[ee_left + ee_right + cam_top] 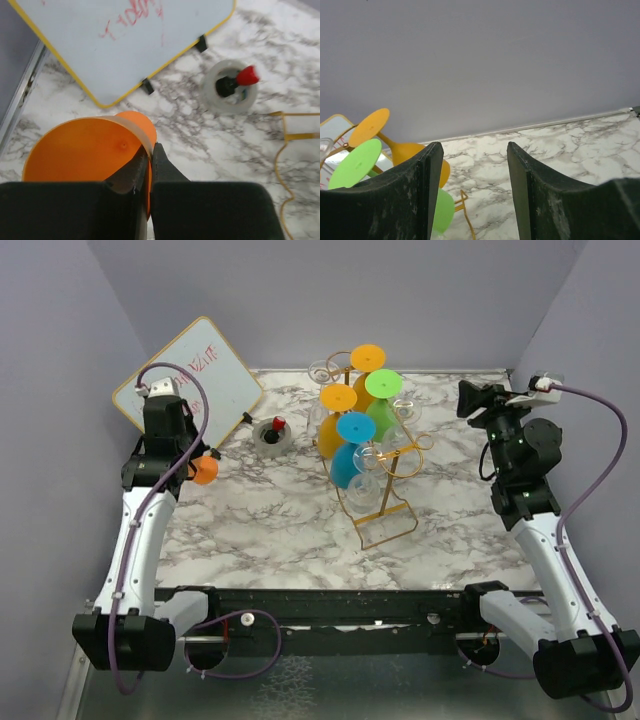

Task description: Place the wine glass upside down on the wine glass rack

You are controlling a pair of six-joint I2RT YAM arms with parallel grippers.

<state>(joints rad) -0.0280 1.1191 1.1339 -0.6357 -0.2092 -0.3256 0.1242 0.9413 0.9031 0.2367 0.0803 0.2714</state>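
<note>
The left tool [151,150] is clamping together on the rim of the wine glass [75,150], an opaque orange bowl, by the counter's [260,530] left edge. The right tool [474,150] is hanging with its fingers apart. The gold wire wine glass rack [378,513] is standing mid-counter.

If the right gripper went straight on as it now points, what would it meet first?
For the right gripper the way looks free: between its open fingers show mostly table and back wall. It would probably touch the table near that wall first; depth is unclear.
</note>
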